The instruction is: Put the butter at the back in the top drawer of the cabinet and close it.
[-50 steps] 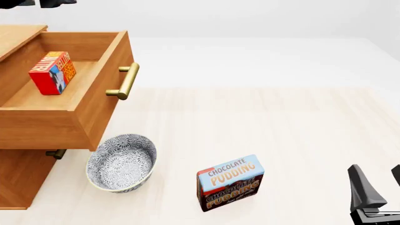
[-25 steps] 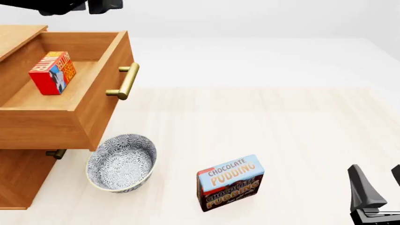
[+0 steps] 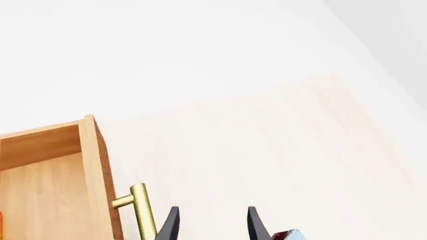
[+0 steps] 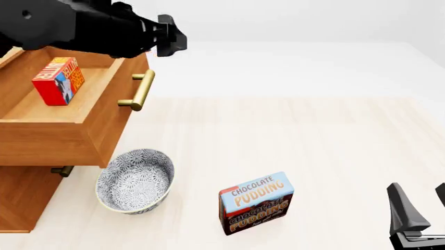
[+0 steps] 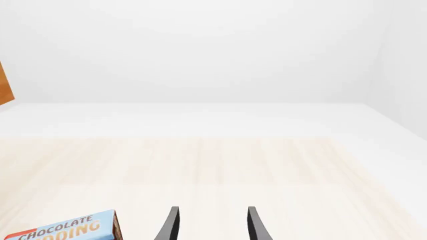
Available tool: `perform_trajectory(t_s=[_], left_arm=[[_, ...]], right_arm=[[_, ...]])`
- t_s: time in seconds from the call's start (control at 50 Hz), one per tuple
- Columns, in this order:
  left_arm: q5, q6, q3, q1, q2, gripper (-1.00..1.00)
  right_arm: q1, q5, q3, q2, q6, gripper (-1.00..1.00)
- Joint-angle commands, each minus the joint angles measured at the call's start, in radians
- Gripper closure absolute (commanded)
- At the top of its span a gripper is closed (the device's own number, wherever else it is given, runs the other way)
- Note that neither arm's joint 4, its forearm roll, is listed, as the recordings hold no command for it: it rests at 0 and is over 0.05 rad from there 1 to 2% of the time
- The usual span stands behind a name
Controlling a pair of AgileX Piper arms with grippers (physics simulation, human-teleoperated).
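Butter (image 4: 58,80) already inside open top drawer (image 4: 70,136); left end effector (image 3: 208,226) released, empty, beside handle (image 4: 137,90) (nearer arm), upper left.

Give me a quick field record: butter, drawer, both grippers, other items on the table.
butter: standing inside the top drawer
top drawer: pulled open, brass handle free
cabinet: lower drawer shut
left gripper: open, empty, above and beside the handle
right gripper: open, empty, parked at near right
bowl: on the table by the cabinet
pudding box: upright, right of the bowl
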Motion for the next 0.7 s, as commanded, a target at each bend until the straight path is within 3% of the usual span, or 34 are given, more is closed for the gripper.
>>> perform_trajectory(t_s=[0.02,0.7], left_arm=[[-0.056,-0.044,0.065,-0.051,0.018,-1.00],[-0.169,-0.113,0.163,-0.143,0.095,-1.00]], right_arm=[[0.000,0.000,0.000,0.000,0.000,-1.00],[0.000,0.000,0.000,0.000,0.000,-1.00]])
